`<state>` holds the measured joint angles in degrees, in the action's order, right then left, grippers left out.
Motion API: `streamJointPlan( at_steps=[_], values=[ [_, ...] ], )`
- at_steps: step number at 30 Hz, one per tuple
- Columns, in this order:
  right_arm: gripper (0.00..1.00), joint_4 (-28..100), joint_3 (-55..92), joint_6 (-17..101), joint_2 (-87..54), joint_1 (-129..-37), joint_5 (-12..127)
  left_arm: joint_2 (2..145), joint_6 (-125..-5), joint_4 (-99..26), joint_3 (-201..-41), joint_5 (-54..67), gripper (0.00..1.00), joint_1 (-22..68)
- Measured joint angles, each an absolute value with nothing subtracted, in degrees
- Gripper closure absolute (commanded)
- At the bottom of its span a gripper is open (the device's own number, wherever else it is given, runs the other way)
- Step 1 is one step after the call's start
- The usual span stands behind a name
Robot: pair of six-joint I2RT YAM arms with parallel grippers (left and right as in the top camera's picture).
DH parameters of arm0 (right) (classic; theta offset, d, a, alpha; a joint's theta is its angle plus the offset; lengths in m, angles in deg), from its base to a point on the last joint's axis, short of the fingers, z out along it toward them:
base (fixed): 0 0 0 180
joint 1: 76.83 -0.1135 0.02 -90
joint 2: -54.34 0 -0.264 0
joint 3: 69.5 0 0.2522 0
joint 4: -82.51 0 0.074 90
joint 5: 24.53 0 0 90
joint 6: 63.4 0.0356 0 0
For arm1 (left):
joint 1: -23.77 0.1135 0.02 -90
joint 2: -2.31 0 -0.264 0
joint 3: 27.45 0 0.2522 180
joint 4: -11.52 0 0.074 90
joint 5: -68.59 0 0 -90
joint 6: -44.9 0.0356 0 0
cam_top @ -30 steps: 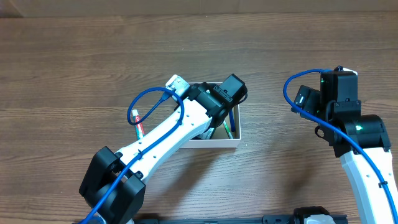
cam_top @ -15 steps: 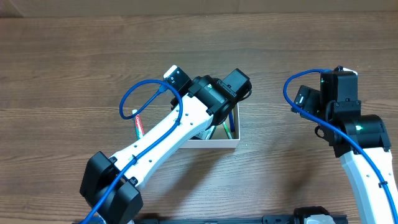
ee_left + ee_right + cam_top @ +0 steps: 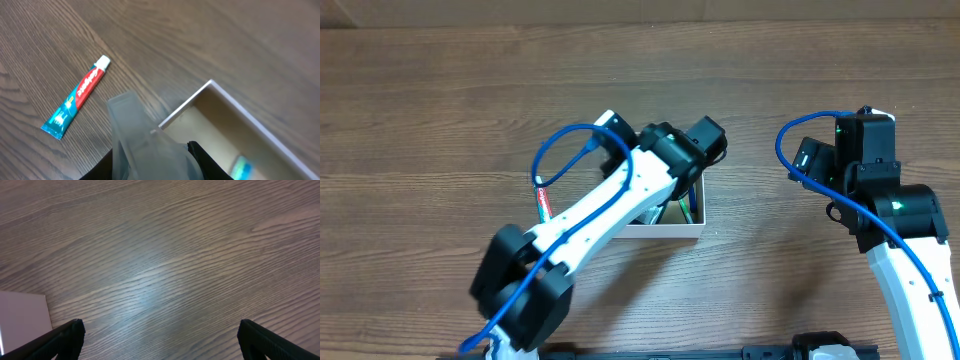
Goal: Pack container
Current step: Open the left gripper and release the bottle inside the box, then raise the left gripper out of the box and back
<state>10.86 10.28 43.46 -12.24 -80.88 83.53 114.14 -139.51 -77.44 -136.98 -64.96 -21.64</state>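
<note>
— Left gripper (image 3: 150, 162): how does it stand?
— Narrow. Its two dark fingers sit close together at the bottom of the left wrist view, with a clear, frosted plastic piece (image 3: 131, 125) pinched between them. What that piece is, I cannot tell.
— And the container (image 3: 665, 231)?
— Mid-bench, under the left arm (image 3: 610, 205), which covers most of it from overhead. It has white walls and rim and is plain brown inside. In the wrist view the plastic piece's edge overlaps the box's corner.
— Anything in it?
— A slim blue item (image 3: 692, 198) lies along the right-hand wall, with a green item (image 3: 676, 212) beside it. Both are largely hidden. The wrist view shows a blurred teal-and-white shape low in the box, with no legible print.
— Outside it?
— A toothpaste tube (image 3: 77, 98) lies flat on the bench (image 3: 440, 100) near the container's left side, apart from it, with its white cap pointing away from the robot. Its red band carries white script reading "Colgate", and the crimped end is teal. The smaller print is too small to read.
— Right gripper (image 3: 162, 332)?
— Spread wide, with nothing between its fingertips, over wood grain well to the right of the container.
</note>
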Motion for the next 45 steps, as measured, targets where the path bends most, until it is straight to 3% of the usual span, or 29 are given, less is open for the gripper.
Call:
streamJointPlan(
  at_steps=[2, 6, 8, 23, 24, 27, 38, 45],
  values=[
    [0.00, 10.86, 10.28, 43.51, -12.24, -80.88, 83.53, 115.52, -139.51, -77.44, -136.74, -64.98, 0.72, -21.64],
    [0.00, 10.84, 10.28, 43.49, -12.24, -80.88, 83.53, 116.61, -139.57, -77.64, -136.33, -65.07, 0.37, -21.64],
    [0.00, 10.84, 10.28, 43.51, -12.24, -80.88, 83.53, 116.57, -139.86, -77.72, -136.35, -65.75, 0.31, -21.64],
    [0.00, 10.86, 10.28, 43.49, -12.24, -80.88, 83.51, 116.57, -138.09, -78.86, -138.62, -66.73, 0.21, -21.64],
    [0.00, 10.84, 10.28, 43.49, -12.24, -80.88, 83.51, 116.57, -137.39, -78.90, -139.54, -66.71, 0.19, -21.64],
    [0.00, 10.86, 10.28, 43.53, -12.24, -80.88, 83.53, 116.57, -132.86, -79.43, -143.95, -67.36, 0.00, -21.64],
    [0.00, 10.86, 10.28, 43.49, -12.24, -80.88, 83.53, 116.20, -117.39, -98.42, -168.78, -74.88, 0.00, -18.62],
    [0.00, 10.86, 10.28, 43.51, -12.24, -80.88, 83.69, 112.17, -105.26, -98.73, -171.78, -60.98, 0.00, -6.27]
  ],
)
